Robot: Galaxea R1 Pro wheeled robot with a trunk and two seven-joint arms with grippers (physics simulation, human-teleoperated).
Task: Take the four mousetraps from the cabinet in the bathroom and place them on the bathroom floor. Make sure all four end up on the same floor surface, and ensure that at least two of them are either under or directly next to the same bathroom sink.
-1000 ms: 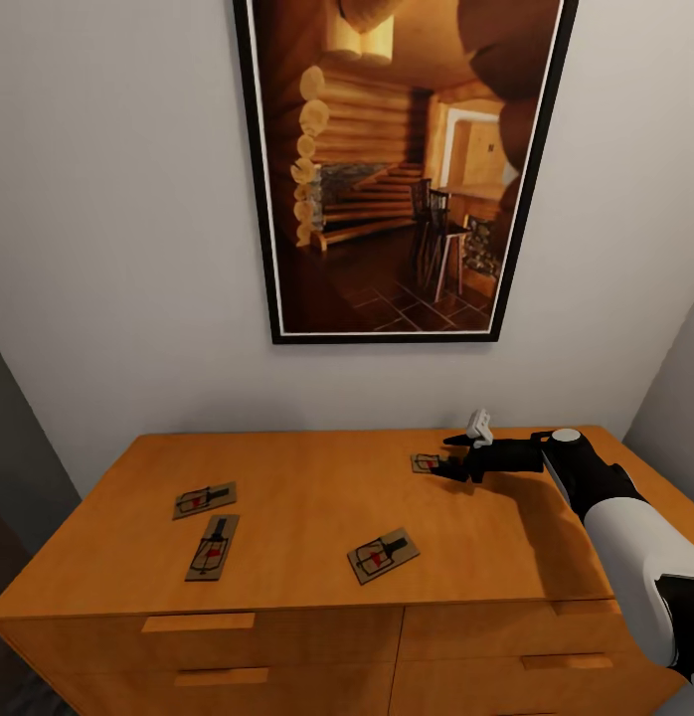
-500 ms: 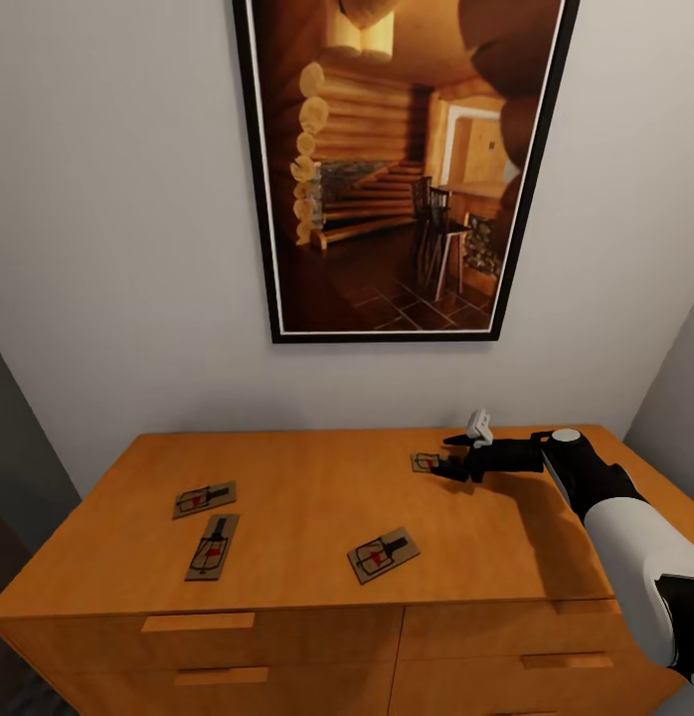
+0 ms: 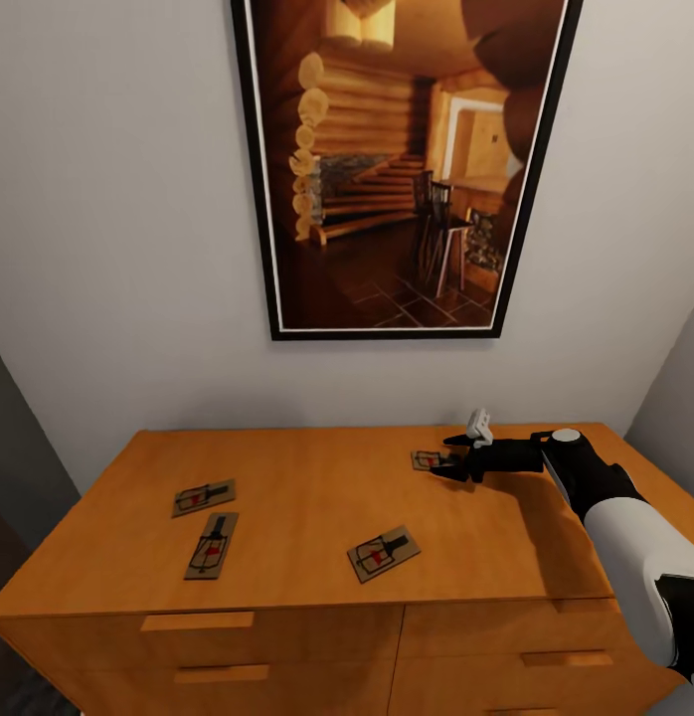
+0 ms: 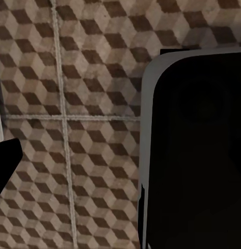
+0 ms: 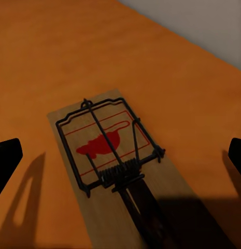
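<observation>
As seen from the head camera, four mousetraps flat on the cabinet (image 3: 287,587) top: two (image 3: 204,498) (image 3: 212,546) at left, one (image 3: 383,554) near the front edge, the fourth mousetrap (image 3: 427,461) between the fingers of the right pincer (image 3: 448,455), spread wide and not yet closed. Left pincer over bathroom floor (image 4: 73,104); state impossible to tell. Best closed low across the board's edges, clear of the wire.

No legible text or labels anywhere

Orange-brown cabinet (image 3: 317,577) top, four mousetraps (image 3: 383,554) lying flat, two side by side at left
</observation>
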